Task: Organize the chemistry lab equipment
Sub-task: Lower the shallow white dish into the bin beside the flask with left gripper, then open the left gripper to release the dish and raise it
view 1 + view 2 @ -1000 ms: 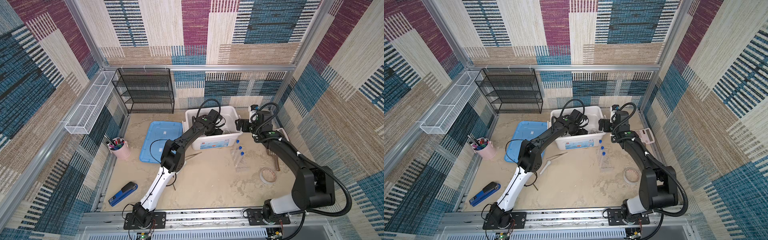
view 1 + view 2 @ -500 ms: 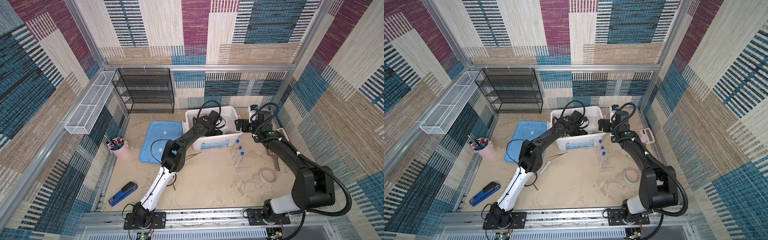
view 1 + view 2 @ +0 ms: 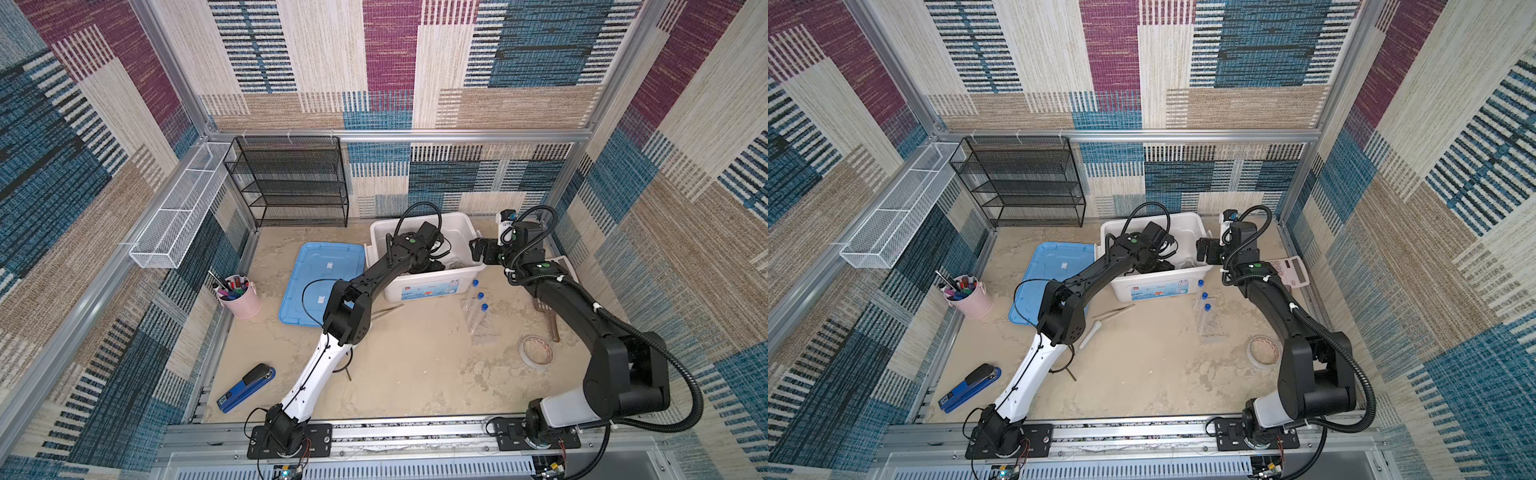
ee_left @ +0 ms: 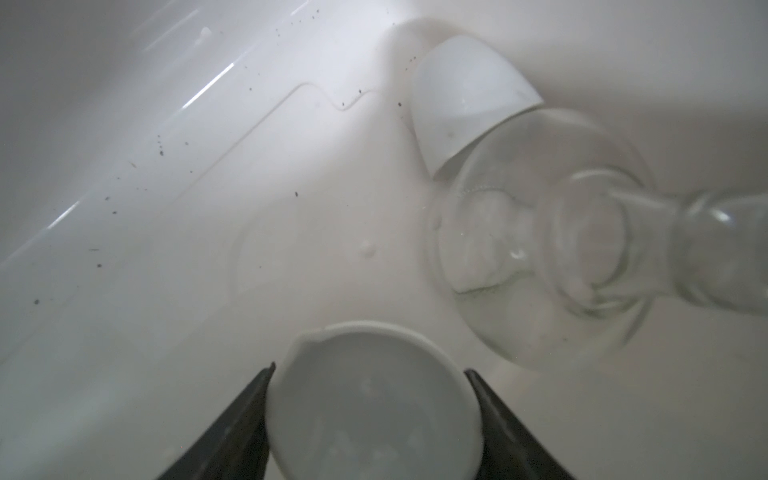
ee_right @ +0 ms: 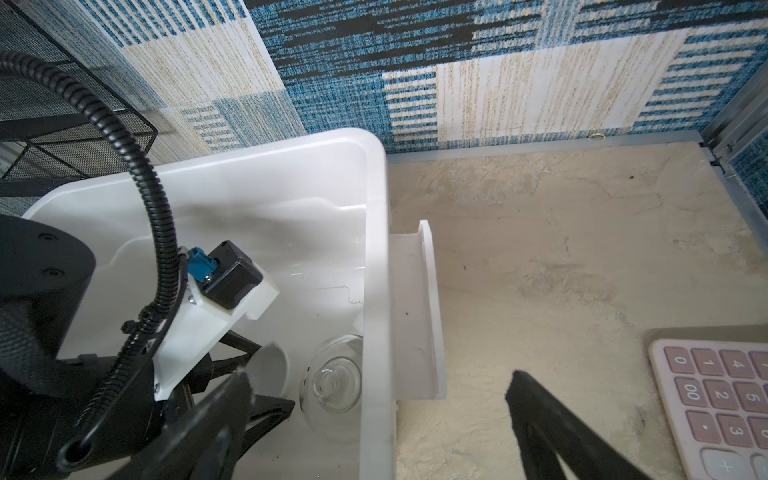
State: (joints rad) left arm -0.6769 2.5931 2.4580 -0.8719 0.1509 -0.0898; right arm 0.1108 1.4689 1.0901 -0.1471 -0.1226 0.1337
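Note:
My left gripper [image 4: 370,369] reaches down into the white bin [image 3: 432,286]. A small white dish [image 4: 374,415] stands upright between its fingers, with no gap showing on either side. Beside it on the bin floor lie a second white dish [image 4: 461,104], tipped over, and the glass flask [image 4: 540,241]. My right gripper [image 5: 380,376] hangs open and empty over the bin's right rim. On the table, blue-capped test tubes stand in the clear rack [image 3: 478,307]. The tweezers [image 3: 386,311] and the white pestle [image 3: 1090,334] lie by the left arm.
A blue lid [image 3: 324,282] lies left of the bin. A pink cup of pens [image 3: 239,299] and a blue stapler [image 3: 247,386] are at the left. A tape roll [image 3: 536,351] and a calculator [image 3: 1289,270] are at the right. A black mesh shelf [image 3: 291,183] stands at the back.
The left wrist has dipped slightly lower into the bin. The right arm has not moved.

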